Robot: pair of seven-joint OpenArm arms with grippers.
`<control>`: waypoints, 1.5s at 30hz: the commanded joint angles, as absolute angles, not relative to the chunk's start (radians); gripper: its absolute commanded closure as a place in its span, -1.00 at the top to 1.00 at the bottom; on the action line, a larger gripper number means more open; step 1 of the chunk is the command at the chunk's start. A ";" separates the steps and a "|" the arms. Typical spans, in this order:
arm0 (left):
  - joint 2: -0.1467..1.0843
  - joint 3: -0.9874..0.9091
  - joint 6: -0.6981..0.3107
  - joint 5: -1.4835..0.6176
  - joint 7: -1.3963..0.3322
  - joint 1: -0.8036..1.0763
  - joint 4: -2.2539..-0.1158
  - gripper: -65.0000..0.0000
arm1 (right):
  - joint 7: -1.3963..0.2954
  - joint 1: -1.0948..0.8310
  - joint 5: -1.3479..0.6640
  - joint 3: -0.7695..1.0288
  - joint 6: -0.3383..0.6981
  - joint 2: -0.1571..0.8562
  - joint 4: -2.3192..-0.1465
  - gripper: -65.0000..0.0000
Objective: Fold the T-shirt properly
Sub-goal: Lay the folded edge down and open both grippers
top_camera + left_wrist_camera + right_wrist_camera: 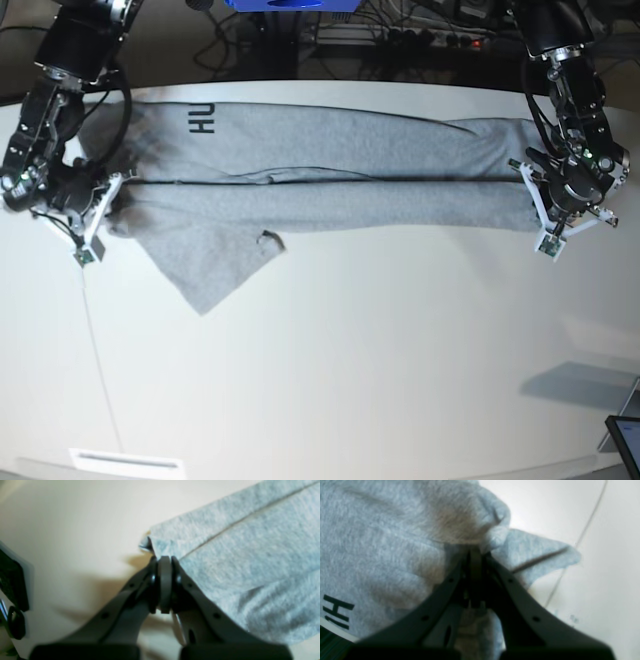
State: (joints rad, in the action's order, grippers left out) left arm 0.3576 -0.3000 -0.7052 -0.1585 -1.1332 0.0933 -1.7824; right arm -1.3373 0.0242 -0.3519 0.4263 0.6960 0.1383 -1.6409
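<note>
Over the table (350, 350): shirt (330, 170) held stretched into a long band across the far half, one sleeve flap spilling toward the near side at the base view's left, black lettering showing at the far left corner.
Step in hand: a lengthwise fold, judged well along; both ends of the band are pinched and the cloth looks taut between them.
Left gripper (165, 562): jaws pressed together on the shirt's corner edge, a hem seam running away from the tips.
Right gripper (476, 551): jaws closed on a bunched fold of shirt, a loose corner sticking out just beside them.
Arm pose: each arm reaches down from the far side, the left at the base view's right end of the band, the right at its left end; claws held well above the table.
Next move: probably releasing both ends so the band lands flat.
Loose sleeve flap: likely needs tucking in before any crosswise fold.
</note>
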 commanded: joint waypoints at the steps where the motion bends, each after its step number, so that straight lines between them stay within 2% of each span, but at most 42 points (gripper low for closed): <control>1: 0.377 -0.306 -0.698 -0.148 -1.130 0.096 -1.794 -1.00 | -1.328 0.038 -0.355 0.432 0.698 0.150 -1.656 -1.00; 7: 0.380 -0.251 -0.698 -0.139 -1.129 0.119 -1.790 -1.00 | -1.326 0.033 -0.355 0.432 0.698 0.148 -1.653 -1.00; 23: 0.398 -0.249 -0.698 -0.137 -1.129 0.143 -1.787 -0.97 | -1.328 0.031 -0.351 0.432 0.698 0.148 -1.653 -0.99; 25: 0.398 -0.249 -0.698 -0.137 -1.130 0.147 -1.788 -0.82 | -1.328 0.031 -0.351 0.432 0.698 0.148 -1.653 -0.99; 27: 0.400 -0.252 -0.698 -0.137 -1.132 0.147 -1.790 -0.54 | -1.328 0.033 -0.351 0.432 0.698 0.148 -1.653 -0.99; 30: 0.412 -0.252 -0.698 -0.137 -1.133 0.148 -1.791 -0.11 | -1.328 0.033 -0.351 0.433 0.698 0.148 -1.653 -0.79; 33: 0.414 -0.255 -0.698 -0.137 -1.133 0.148 -1.793 0.13 | -1.330 0.033 -0.352 0.496 0.698 0.147 -1.658 -0.40; 36: 0.426 -0.255 -0.698 -0.137 -1.130 0.148 -1.790 0.15 | -1.331 0.033 -0.354 0.559 0.698 0.137 -1.661 -0.04; 38: 0.426 -0.257 -0.698 -0.137 -1.129 0.140 -1.791 0.16 | -1.330 0.033 -0.354 0.588 0.698 0.140 -1.661 0.10; 45: 0.438 -0.351 -0.698 -0.137 -1.130 0.113 -1.794 0.16 | -1.328 0.035 -0.349 0.610 0.698 0.160 -1.661 0.13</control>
